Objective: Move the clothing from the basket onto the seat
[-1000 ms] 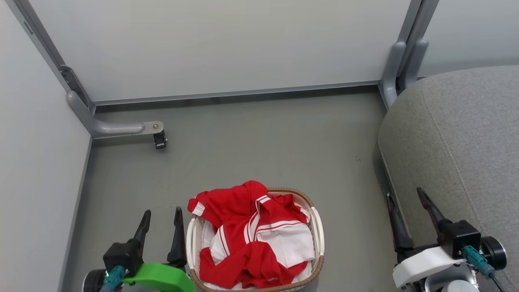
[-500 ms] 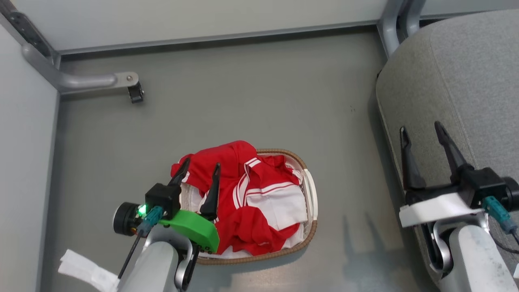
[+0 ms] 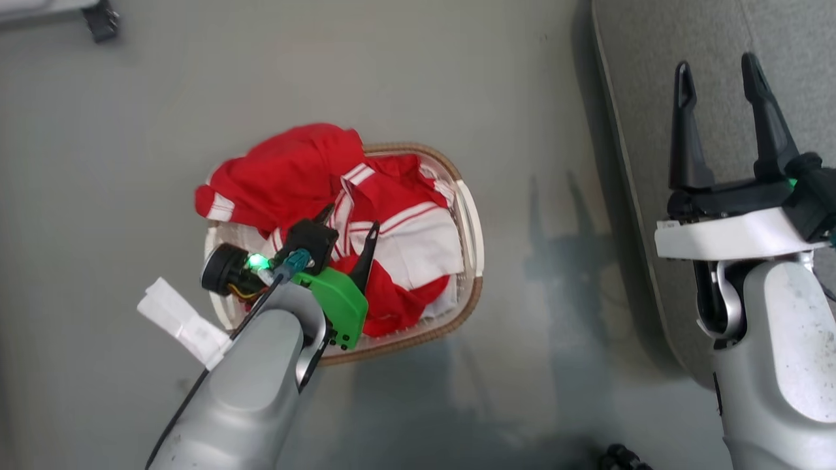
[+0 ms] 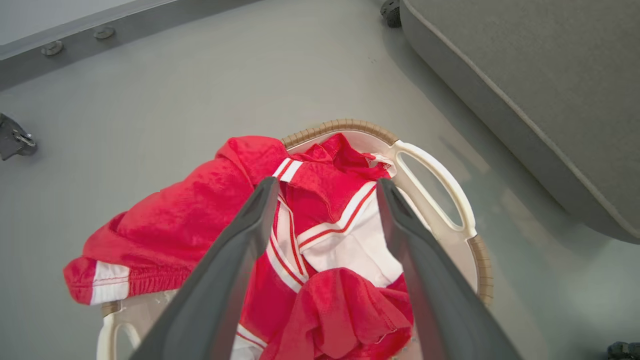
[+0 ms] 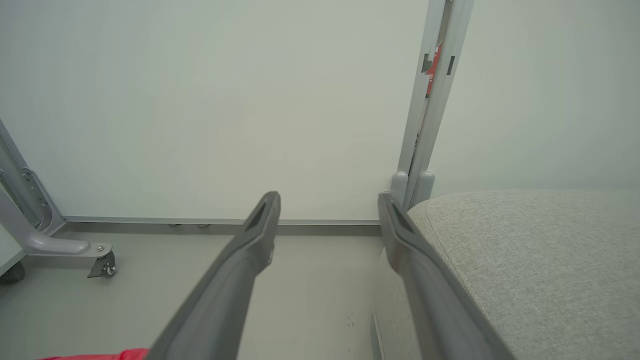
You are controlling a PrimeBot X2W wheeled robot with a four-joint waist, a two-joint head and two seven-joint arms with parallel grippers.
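Clothing [image 3: 307, 176], from the head view?
— Heaped in the basket [image 3: 471, 235], one sleeve over the rim. Left gripper [image 3: 350, 219] spread wide over it. Right gripper [image 3: 716, 63] also wide, above the seat [image 3: 643, 98] edge.
— Left wrist view?
— Fingers [image 4: 240, 250] apart over the red heap.
— Right wrist view?
— Fingers apart, holding nothing, beside the seat.

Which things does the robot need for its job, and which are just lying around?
Needed: clothing, basket, seat, left gripper.
Just around: caster, frame post, wall panel.
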